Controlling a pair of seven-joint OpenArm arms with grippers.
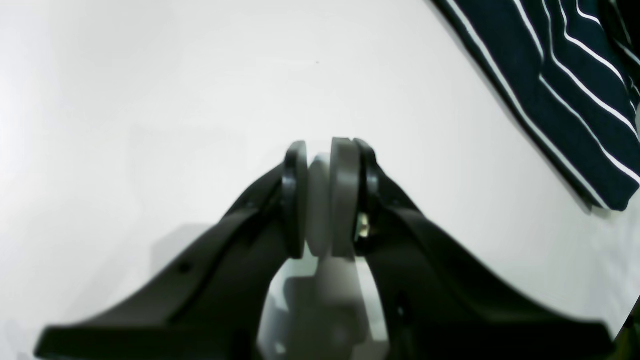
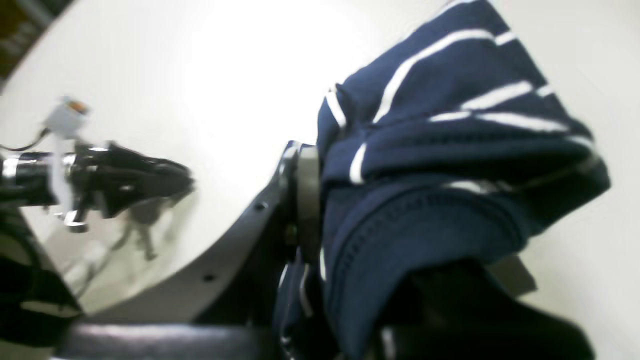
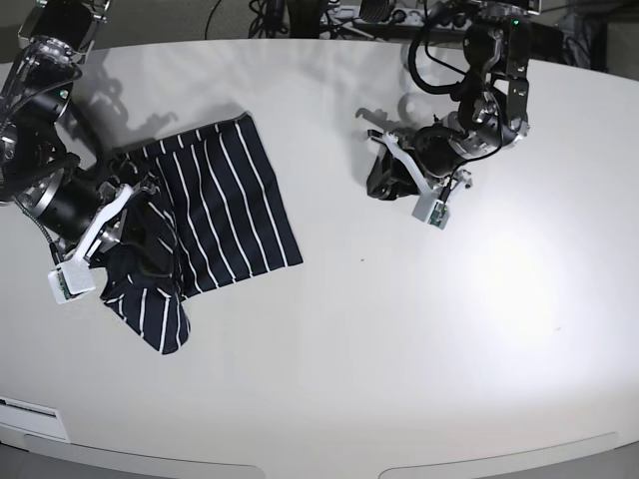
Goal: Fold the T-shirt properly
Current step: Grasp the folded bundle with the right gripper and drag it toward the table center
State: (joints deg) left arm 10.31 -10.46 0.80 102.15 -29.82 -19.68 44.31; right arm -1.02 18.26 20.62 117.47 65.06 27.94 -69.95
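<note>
- While clamped on a bunched fold of the T-shirt [image 2: 450,165], right gripper [image 3: 128,222] keeps that edge lifted off the table [image 3: 419,329], presumably so the layer can be carried across the flat part of the garment for the next fold.
- Seen in the right wrist view: grey pad [image 2: 307,200] pressed against dark navy cloth, hem stitching wrapped over the jaw, cloth spilling past the far finger and hiding it.
- Just beyond that grip, rest of the T-shirt spread flat on the table, white stripes running away from the gripper; one loose flap hanging out below the gripper, toward the near table edge, not yet squared with the rest.
- Left gripper [image 1: 327,197] closed on nothing, pads pressed together, hovering over bare table well apart from the T-shirt; only a striped corner of the T-shirt [image 1: 575,100] showing at the edge of the left wrist view. Likely parked clear so as not to obstruct the fold.
- Between the T-shirt and the left gripper: open white tabletop, nothing in the way.
- Likely trouble: bunched cloth in the right grip may land creased, and the loose flap may need straightening.
- Beyond the T-shirt, past the far table edge: cables and dark equipment [image 3: 349,12], away from the work.
</note>
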